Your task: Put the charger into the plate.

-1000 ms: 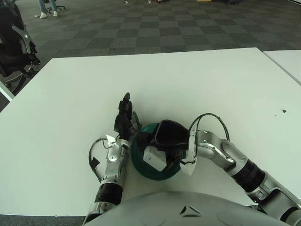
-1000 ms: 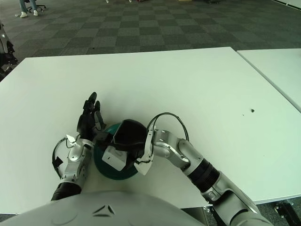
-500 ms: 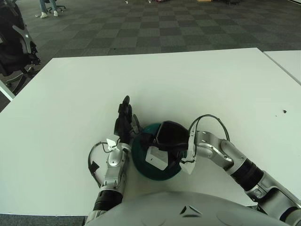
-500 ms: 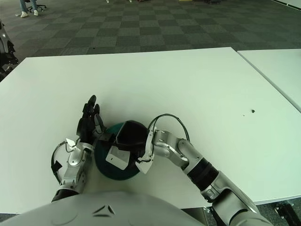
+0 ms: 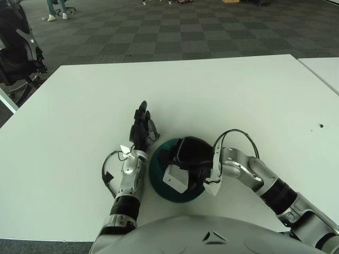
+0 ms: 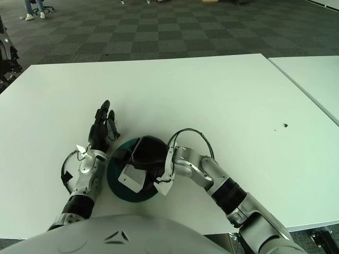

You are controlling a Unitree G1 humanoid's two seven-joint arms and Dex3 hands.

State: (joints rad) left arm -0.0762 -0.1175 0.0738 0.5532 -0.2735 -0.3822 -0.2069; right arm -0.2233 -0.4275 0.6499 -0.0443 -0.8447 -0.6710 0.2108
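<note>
A dark green plate (image 5: pixel 181 198) sits on the white table close to my body. My right hand (image 5: pixel 188 154) hovers low over the plate's middle, its black fingers curled on a white block-shaped charger (image 5: pixel 175 179) that hangs inside the rim. The charger's lower end looks close to the plate's bottom; I cannot tell whether it touches. My left hand (image 5: pixel 142 126) shows just left of the plate, fingers stretched flat and pointing away from me, holding nothing.
The white table (image 5: pixel 222 90) stretches far ahead and to both sides. A small dark speck (image 5: pixel 320 126) marks it at the right. A second white table (image 5: pixel 324 67) stands at the far right, and an office chair (image 5: pixel 15 50) at the far left.
My right hand has sunk a little with the charger, deeper into the plate. My left hand has slid slightly forward and away from the plate's rim.
</note>
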